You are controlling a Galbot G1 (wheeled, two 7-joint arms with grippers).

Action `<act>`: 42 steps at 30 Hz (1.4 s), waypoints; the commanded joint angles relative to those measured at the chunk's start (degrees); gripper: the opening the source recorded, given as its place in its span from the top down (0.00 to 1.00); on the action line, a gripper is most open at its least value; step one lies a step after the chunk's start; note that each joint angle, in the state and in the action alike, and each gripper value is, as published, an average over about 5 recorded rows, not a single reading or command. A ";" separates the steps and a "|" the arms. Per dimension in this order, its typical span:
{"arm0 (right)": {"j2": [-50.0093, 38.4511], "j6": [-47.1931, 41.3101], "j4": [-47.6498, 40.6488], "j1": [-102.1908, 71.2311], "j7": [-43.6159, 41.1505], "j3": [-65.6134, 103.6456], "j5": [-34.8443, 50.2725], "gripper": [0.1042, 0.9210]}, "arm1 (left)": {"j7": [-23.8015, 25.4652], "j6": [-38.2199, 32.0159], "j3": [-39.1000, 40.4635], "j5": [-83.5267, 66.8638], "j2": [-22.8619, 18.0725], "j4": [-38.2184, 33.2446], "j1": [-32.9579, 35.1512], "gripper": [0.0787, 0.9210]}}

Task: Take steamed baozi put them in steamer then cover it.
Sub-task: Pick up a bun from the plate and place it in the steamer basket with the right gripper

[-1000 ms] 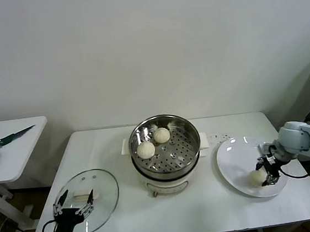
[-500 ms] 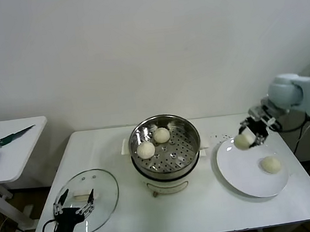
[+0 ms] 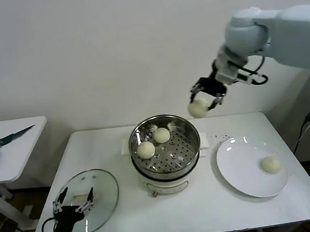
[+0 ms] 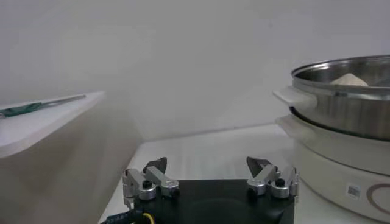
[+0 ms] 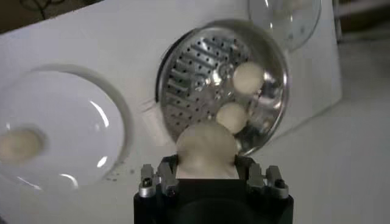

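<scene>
The right claw (image 3: 207,97) has swung up and leftward off the white plate (image 3: 239,171), carrying a bun from low over the plate to high in the air just past the far right edge of the steamer (image 3: 165,147). It is clamped on that held bun (image 3: 198,108), which sits between its fingers and hangs just under them; in the right wrist view the same bun (image 5: 206,150) fills the gap between the two fingers, with the steamer's perforated floor (image 5: 201,67) below and beyond it.

Two buns in the steamer (image 3: 153,142) lie side by side on its left half, one nearer the far wall, one nearer the left wall, close together. One last bun (image 3: 270,164) is left on the right side of the plate, which sits on the bench (image 3: 209,210) to the right of the steamer, well apart from the raised claw.

The left claw (image 3: 73,206) rests low at the near left corner of the bench, fingers spread wide and holding nothing, hovering over the near edge of the glass cover (image 3: 99,191), which lies flat on the bench to the left of the steamer with its cream handle (image 3: 84,196) showing between the fingers
</scene>
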 commanded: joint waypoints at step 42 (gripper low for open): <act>5.62 -0.79 -3.08 -27.01 8.48 8.22 -19.41 0.12 | -0.26 -0.14 -1.03 0.26 -1.34 -2.60 2.40 0.12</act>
